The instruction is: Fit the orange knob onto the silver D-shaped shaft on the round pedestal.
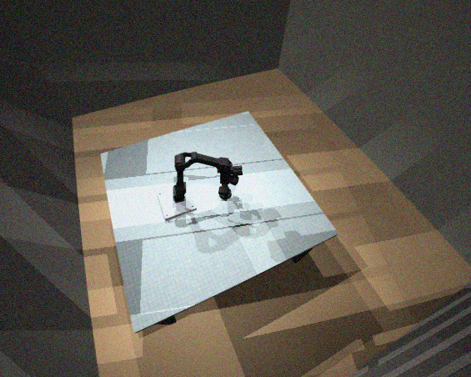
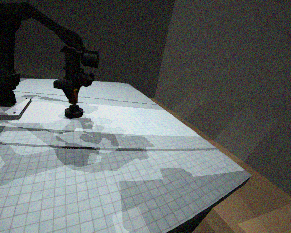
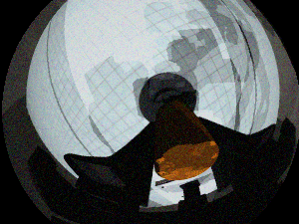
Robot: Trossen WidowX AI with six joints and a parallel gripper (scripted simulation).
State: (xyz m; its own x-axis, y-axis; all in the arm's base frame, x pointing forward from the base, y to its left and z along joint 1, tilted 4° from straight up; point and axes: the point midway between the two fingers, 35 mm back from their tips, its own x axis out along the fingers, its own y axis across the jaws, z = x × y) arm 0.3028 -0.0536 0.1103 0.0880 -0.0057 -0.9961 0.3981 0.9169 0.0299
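The orange knob (image 2: pixel 75 96) (image 3: pixel 189 157) is upright between the fingers of my gripper (image 2: pixel 72 99) (image 3: pixel 176 123), which is shut on it. The dark round pedestal (image 2: pixel 74 113) (image 3: pixel 149 101) (image 1: pixel 224 196) stands directly below the knob. In the exterior view the knob's lower end is just above the pedestal's raised centre, with a very narrow gap or neck between them. The shaft is nearly all hidden, and its flat side does not show. The knob's hole is hidden underneath. In the wrist view the knob covers part of the pedestal.
The arm's base plate (image 1: pixel 172 217) (image 2: pixel 9 113) lies to the left of the pedestal. The gridded table top (image 1: pixel 201 271) (image 2: pixel 93 201) carries broken shadows of the arm. Its right edge drops to a wooden floor (image 1: pixel 359 200) (image 2: pixel 268 206).
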